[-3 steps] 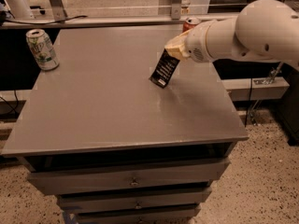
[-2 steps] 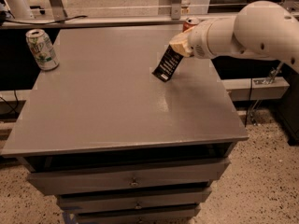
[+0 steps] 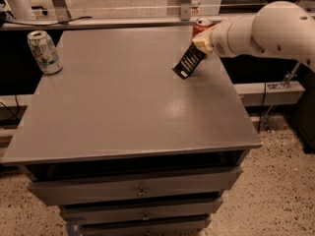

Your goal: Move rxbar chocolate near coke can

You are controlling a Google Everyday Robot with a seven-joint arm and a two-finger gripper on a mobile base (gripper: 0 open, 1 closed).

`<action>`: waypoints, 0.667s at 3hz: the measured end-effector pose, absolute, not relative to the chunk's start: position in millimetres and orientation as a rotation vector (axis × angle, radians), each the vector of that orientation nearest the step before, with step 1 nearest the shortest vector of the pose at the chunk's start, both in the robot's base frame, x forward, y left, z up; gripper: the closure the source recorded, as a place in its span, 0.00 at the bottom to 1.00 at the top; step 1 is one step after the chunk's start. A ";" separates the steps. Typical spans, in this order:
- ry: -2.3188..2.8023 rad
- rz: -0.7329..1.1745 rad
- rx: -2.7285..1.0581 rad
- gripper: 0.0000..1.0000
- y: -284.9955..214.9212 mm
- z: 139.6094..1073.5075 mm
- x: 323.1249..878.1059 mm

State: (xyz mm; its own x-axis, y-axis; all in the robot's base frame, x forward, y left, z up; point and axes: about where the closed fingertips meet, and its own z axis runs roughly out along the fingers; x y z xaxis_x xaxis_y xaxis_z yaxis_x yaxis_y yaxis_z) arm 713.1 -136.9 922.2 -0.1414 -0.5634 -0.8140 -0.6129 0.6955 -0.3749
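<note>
Over the last second the rxbar chocolate (image 3: 187,63) has been carried toward the far right corner of the worktop (image 3: 123,112), away from the middle where it hung a moment ago and closer to the coke can (image 3: 202,24). The bar is pinched at its upper end by the end effector (image 3: 199,46), which is closed on the wrapper. The bar hangs tilted, with its lower end pointing down and to the left over the grey surface. Whether that lower end touches the worktop cannot be told, though the bar appears to be lifted clear. The coke can stands at the far edge, just behind the end effector, and is partly hidden by the white arm; only its red upper part and silver top are seen. The white and green can (image 3: 44,52) at the far left corner has not been disturbed and is well apart from the action. From this shift it is judged that the carry is almost finished. The bar is already near its target, and what remains is a short lowering and a release beside the can. Care is called for so that the can is not knocked off the far edge by the arm during the lowering.
</note>
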 end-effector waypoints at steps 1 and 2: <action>1.835 0.012 -0.897 1.00 -159.8 916.7 719.5; 1.860 -0.011 -0.874 0.83 -173.4 911.4 724.0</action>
State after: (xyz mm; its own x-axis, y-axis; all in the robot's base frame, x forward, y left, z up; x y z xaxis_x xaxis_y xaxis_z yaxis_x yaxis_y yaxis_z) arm 724.0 -173.4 911.4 -0.2002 -0.5691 -0.7975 -0.5594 0.7347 -0.3838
